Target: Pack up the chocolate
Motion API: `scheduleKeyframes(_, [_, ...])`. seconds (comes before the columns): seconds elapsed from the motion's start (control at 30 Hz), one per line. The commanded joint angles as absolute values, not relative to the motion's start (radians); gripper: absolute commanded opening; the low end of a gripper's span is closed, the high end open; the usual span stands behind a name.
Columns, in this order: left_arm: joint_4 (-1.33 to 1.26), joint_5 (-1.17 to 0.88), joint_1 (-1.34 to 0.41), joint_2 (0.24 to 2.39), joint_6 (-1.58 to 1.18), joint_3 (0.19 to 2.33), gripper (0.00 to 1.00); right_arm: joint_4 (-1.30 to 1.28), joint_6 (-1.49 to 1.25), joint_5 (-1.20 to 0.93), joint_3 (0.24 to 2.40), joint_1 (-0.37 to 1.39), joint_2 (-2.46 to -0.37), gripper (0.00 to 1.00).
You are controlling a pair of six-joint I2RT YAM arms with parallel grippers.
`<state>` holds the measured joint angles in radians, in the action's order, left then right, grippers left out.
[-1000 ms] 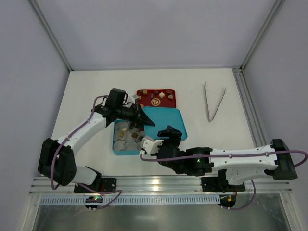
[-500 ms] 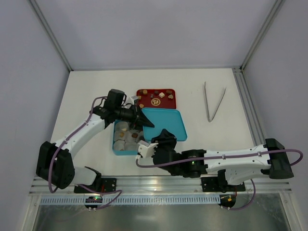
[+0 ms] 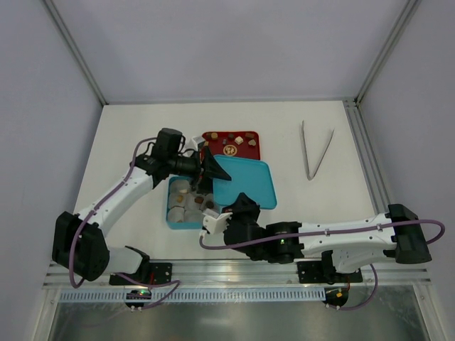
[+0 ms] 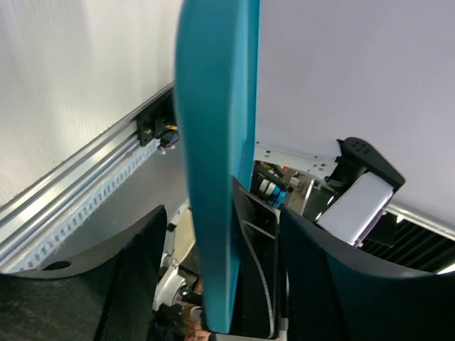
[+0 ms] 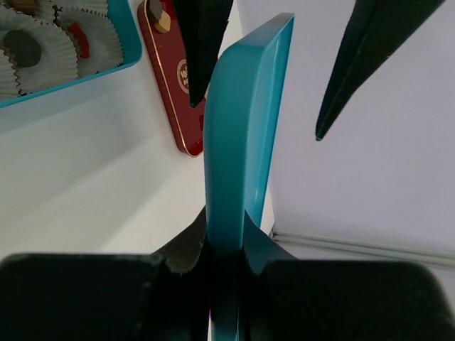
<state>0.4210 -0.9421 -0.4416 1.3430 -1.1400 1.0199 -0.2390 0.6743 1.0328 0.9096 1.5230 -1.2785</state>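
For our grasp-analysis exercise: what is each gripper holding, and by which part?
The right gripper clamps the teal lid by its near edge; the left gripper, open, straddles its left edge without gripping.

CAMERA LAYOUT

Top external: mounted high at the near side, looking down on the whole table [image 3: 142, 128].
Left wrist: close behind the left gripper [image 4: 222, 213], facing the near rail [image 4: 78, 192].
Right wrist: close behind the right gripper [image 5: 226, 220], facing the far wall [image 5: 370, 177].
All three views share the lid [image 3: 245, 181], which is edge-on in both wrist views.
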Motion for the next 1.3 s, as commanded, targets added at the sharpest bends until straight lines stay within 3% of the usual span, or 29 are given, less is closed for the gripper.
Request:
scheduleKeyframes(0.0, [0.419,-0.944,-0.436,1.321,-1.108,1.089,0.66,-0.207,0.67,1.092,0.951,1.528,-1.255,0.04])
scheduleKeyframes(0.07, [0.419,-0.934,-0.431,1.321,-1.095,1.097,0.78,-0.227,0.66,1.098,0.957,1.528,-1.253,0.04])
scheduleKeyframes(0.17, [0.445,-0.91,-0.41,1.324,-1.054,1.129,0.88,-0.268,0.621,1.104,0.965,1.526,-1.246,0.04])
scheduleKeyframes(0.5, [0.581,-0.859,-0.278,1.379,-0.888,1.244,0.91,-0.475,0.407,1.101,0.982,1.526,-1.177,0.04])
scheduleKeyframes(0.7, [0.747,-0.652,-0.163,1.393,-0.695,1.319,0.88,-0.635,0.206,0.944,1.055,1.479,-1.131,0.04])
scheduleKeyframes(0.8, [0.793,-0.536,-0.098,1.368,-0.666,1.307,0.82,-0.673,0.118,0.769,1.115,1.392,-1.094,0.04])
scheduleKeyframes(1.0, [0.885,-0.147,-0.028,1.324,-0.64,1.226,0.57,-0.647,-0.023,0.293,1.184,1.109,-1.04,0.04])
scheduleKeyframes(1.27, [0.832,-0.049,0.046,1.292,-0.713,1.022,0.33,-0.381,-0.26,-0.334,1.042,0.734,-1.012,0.04])
